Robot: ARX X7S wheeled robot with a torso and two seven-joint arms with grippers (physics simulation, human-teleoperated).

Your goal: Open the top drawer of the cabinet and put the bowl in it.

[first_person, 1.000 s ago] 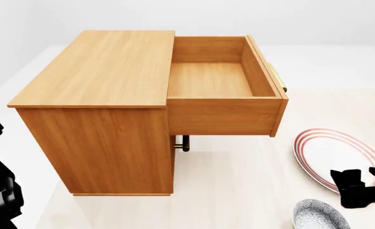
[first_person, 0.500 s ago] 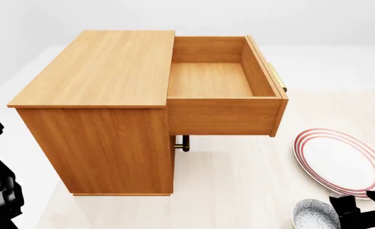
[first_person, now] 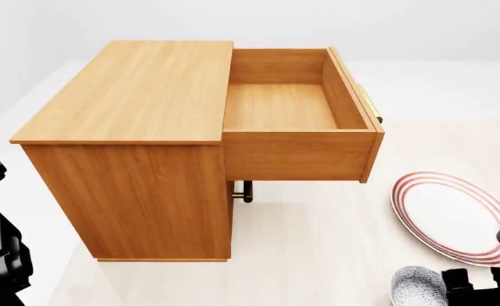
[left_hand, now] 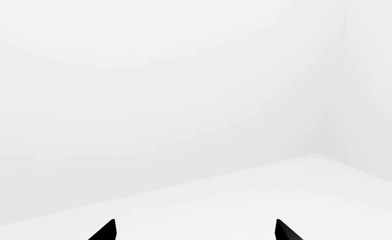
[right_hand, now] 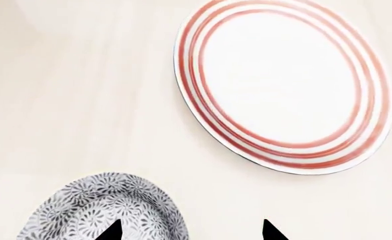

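Right gripper [right_hand: 190, 231] dropped lower beside bowl [right_hand: 102, 210].

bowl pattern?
White with a fine blue-grey floral speckle; the bowl shows best in the right wrist view.

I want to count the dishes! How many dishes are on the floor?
2. The red-ringed plate lies right of the cabinet; the speckled bowl sits just nearer, beside it.
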